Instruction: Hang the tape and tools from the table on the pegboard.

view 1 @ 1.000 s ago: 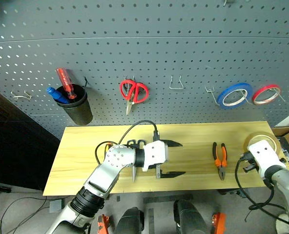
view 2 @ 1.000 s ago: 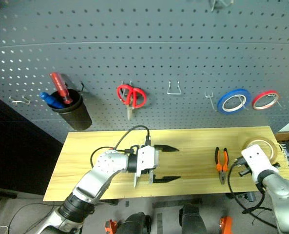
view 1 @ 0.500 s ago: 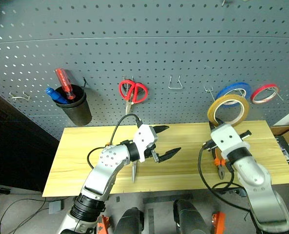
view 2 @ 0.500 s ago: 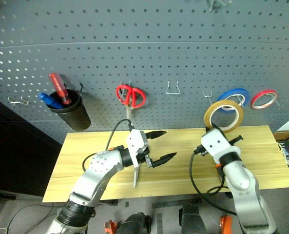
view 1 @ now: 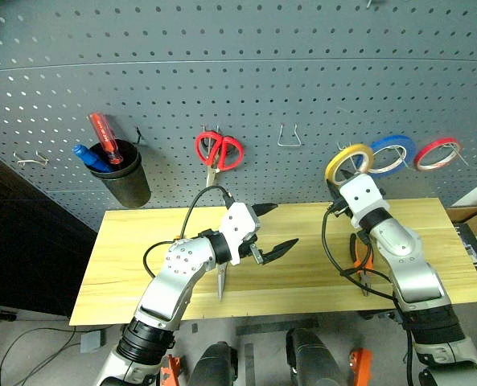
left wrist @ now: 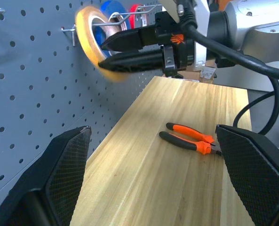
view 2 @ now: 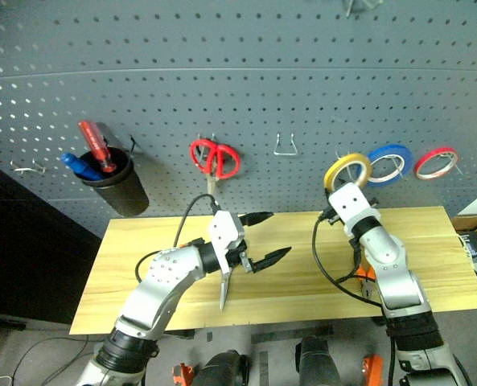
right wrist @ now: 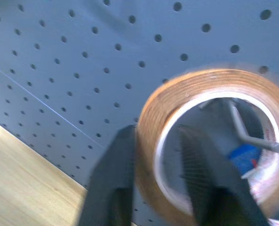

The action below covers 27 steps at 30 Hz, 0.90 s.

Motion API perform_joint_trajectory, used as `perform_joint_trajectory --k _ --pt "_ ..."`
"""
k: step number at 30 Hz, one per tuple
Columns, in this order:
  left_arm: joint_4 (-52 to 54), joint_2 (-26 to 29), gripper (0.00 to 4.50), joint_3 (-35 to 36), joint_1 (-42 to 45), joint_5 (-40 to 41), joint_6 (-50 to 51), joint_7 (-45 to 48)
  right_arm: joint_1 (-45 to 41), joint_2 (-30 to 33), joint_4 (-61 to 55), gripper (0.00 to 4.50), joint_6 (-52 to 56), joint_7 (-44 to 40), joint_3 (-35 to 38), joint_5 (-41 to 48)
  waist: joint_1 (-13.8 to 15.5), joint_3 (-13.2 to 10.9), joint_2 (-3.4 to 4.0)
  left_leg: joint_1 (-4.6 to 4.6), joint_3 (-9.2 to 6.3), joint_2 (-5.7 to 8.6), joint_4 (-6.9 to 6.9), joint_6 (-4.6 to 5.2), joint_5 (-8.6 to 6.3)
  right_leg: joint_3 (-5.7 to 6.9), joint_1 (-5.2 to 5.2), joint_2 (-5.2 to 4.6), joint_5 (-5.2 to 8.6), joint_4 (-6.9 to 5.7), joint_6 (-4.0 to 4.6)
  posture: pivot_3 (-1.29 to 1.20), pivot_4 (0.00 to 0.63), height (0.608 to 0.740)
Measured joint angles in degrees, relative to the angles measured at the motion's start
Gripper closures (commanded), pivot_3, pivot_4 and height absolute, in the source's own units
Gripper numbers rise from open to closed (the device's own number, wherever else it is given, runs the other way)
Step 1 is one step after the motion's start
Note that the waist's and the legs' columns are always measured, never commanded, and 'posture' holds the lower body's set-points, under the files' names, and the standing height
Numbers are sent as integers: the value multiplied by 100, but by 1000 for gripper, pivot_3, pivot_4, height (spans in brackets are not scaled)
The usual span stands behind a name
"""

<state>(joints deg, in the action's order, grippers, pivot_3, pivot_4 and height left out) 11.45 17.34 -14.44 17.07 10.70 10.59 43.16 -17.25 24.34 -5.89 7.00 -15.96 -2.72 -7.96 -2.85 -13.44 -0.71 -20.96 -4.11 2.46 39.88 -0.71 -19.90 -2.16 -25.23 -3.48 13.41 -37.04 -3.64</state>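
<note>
Nearest the robot, the left gripper [view 1: 269,228] is hovering over the middle of the table [view 1: 133,265] with its fingers spread wide and nothing between them, and the scissors [view 1: 219,281] are lying on the wood just beside it. To the right, the pliers [left wrist: 188,138] are lying flat on the tabletop, partly hidden behind the right arm in the head views. Farther back, the right gripper [left wrist: 112,50] is reaching up to the pegboard [view 1: 222,72], one finger inside the yellow tape [view 1: 349,162] and one outside its band, standing loose around the ring's wall at its lower edge. The ring is sitting up at the board, over the metal hook [right wrist: 245,131] just beside the blue tape [view 1: 392,155] and the red tape [view 1: 438,152]. To do this step well, the ring's upper arc probably needs to settle over the hook's upturned tip as the fingers are letting go, and the gripper should then back straight out so it is not dragging the tape off again. The right wrist view is showing what the head views cannot: the hook passing through the ring's opening, with the blue tape behind it. The left wrist view is giving the side-on look at both fingers and the pliers in full on the wood.
</note>
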Motion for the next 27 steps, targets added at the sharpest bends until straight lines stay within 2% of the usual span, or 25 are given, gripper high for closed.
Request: perform_joint_trajectory --k 4,6,10,12,14,16,19,27 --pt "-71 37 0 -34 2 -76 -73 7 907 -26 -794 456 557 55 215 0 57 2 3 0 -1 -1 4 0 0 -1 0 0 0 -6 0 -64 210 740" --pt "-132 85 0 -46 0 -138 -139 25 1474 -202 -1350 83 1090 159 410 16 90 2 4 1 -2 -4 6 0 0 -2 1 0 0 -8 0 -77 212 740" --pt "-375 186 0 -111 6 -249 -347 144 2057 -908 -2168 83 2798 524 781 55 60 7 10 8 6 -6 10 -1 1 -11 2 1 -8 -13 11 -88 212 740" --pt "-464 194 0 -133 17 -286 -418 192 1973 -1156 -2254 83 3798 753 819 -28 34 9 11 11 9 -7 12 -2 2 -11 3 1 -12 -16 15 -98 209 740" --pt "-567 204 0 -169 64 -314 -508 271 1543 -1413 -2126 83 5054 1017 828 -191 -9 10 12 13 9 -7 12 -7 7 -11 1 3 -17 -20 22 -97 207 740" --pt "-605 191 0 -223 128 -323 -587 315 1247 -1455 -1951 83 5625 1022 833 -141 -19 13 17 13 6 -8 12 -7 8 -8 2 11 -19 -21 22 -94 204 740" --pt "-695 162 0 -268 173 -360 -694 371 750 -1441 -1348 83 5974 910 976 89 -42 25 25 13 7 -7 10 -6 8 -8 2 14 -19 -19 22 -82 199 740" --pt "-754 158 0 -293 180 -426 -758 378 16 -1256 379 83 5786 868 1371 443 -43 29 28 8 8 -7 7 -6 7 -8 -2 13 -18 -16 22 -60 198 740"
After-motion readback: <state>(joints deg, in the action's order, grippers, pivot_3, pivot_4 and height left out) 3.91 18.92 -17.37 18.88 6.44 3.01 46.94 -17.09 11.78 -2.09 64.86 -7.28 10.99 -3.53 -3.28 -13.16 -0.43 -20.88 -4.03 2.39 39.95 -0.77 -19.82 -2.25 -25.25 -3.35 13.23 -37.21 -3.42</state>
